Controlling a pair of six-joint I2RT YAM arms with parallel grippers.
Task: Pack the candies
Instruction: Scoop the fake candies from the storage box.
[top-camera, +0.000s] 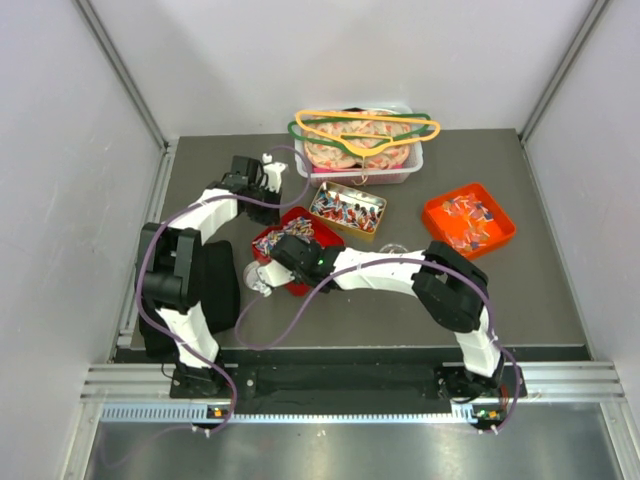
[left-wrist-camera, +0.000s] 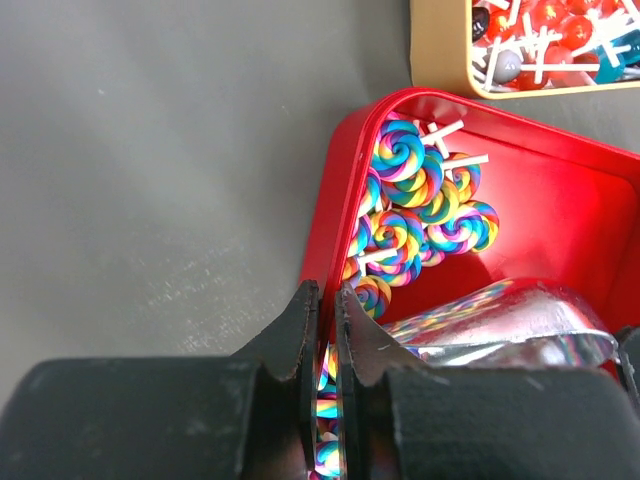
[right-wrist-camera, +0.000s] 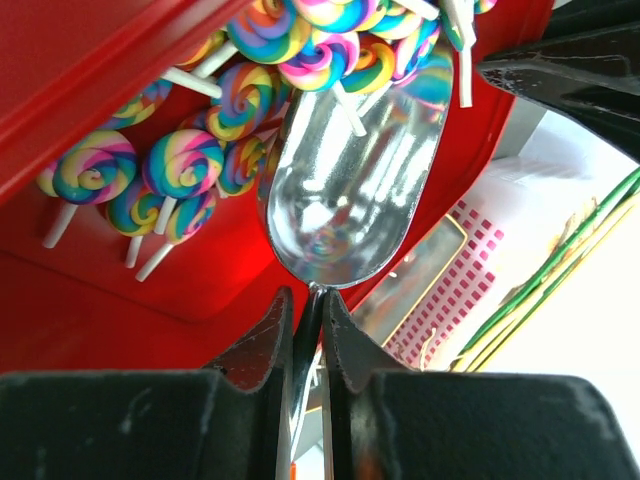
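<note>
1. Top view: swirled candies (top-camera: 272, 241) lay in a red tray (top-camera: 298, 216) mid-worktop (top-camera: 520, 290), with both arms reaching to it.
2. Left wrist: the left pincer (left-wrist-camera: 325, 295) was pressed onto the tray's rim.
3. Right wrist: the right pincer (right-wrist-camera: 307, 300) pinched a silver scoop (right-wrist-camera: 350, 190) among the candies.

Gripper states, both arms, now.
Left gripper: closed, pinching the rim of the red tray.
Right gripper: closed on the handle of the metal scoop.
</note>
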